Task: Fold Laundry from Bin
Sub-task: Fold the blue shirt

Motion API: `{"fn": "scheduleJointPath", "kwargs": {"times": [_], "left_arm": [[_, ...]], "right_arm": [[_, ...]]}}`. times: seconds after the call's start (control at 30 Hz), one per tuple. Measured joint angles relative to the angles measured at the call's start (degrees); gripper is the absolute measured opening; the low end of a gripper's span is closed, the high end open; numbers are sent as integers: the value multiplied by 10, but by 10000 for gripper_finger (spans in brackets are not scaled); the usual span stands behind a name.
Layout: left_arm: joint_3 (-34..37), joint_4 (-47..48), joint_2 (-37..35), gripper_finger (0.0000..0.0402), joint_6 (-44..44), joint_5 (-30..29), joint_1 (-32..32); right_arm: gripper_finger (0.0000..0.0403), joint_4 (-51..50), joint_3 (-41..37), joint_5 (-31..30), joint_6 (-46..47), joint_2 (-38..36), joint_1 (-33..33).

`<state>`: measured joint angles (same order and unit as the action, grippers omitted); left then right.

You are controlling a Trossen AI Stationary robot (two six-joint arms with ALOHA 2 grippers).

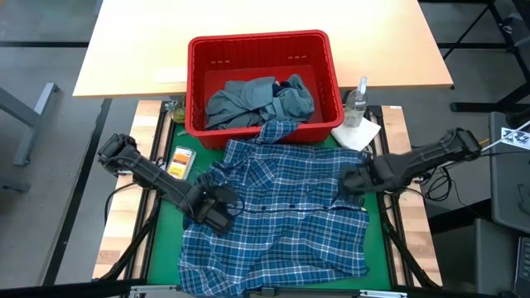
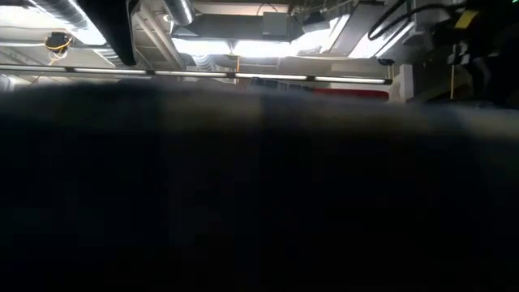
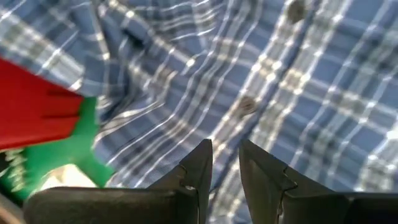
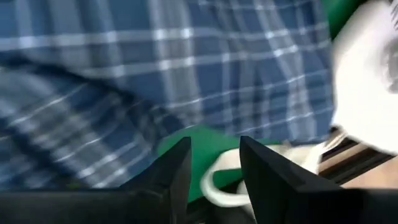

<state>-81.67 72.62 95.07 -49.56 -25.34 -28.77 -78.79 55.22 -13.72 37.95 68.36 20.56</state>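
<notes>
The blue-white plaid shirt (image 1: 277, 207) lies spread and rumpled on the green mat (image 1: 166, 215). One of its sleeves rests over the front rim of the red bin (image 1: 199, 83). A grey-blue garment (image 1: 248, 101) lies bunched inside the bin. My left gripper (image 1: 217, 213) hovers over the shirt's left part. Its fingers stand slightly apart with mostly plaid cloth (image 3: 261, 81) showing below them. My right gripper (image 1: 349, 180) hovers over the shirt's right edge, open. Past its fingers show the shirt (image 4: 155, 74) and the mat (image 4: 199, 143). A dark mass blocks most of the low view.
A clear spray bottle (image 1: 357, 101) and a white paper towel (image 1: 358, 132) sit right of the bin. A small yellow-orange item (image 1: 180, 161) lies on the mat's left edge. A light wooden tabletop (image 1: 248, 21) lies behind the bin. Black frame rails run along both sides of the mat.
</notes>
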Motion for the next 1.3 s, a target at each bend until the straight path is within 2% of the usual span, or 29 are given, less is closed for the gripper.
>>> {"fn": "scheduleJointPath", "kwargs": {"times": [0.13,0.3,0.5,0.63,0.97,1.23,1.3], "left_arm": [[0,-34,0,76,0,0,-10],[0,-66,3,76,-31,3,-31],[1,-114,16,76,-75,12,-69],[1,-148,41,76,-85,11,-94],[1,-166,127,76,-112,11,-142],[1,-167,194,76,-133,20,-164],[1,-167,207,76,-133,38,-167]], "right_arm": [[135,14,0,9,105,0,91],[135,142,0,3,170,2,206],[135,332,0,-132,173,43,319],[135,402,0,-149,173,106,356],[135,549,0,-60,173,275,372],[135,534,4,97,219,344,372],[135,530,4,113,229,345,375]]}}
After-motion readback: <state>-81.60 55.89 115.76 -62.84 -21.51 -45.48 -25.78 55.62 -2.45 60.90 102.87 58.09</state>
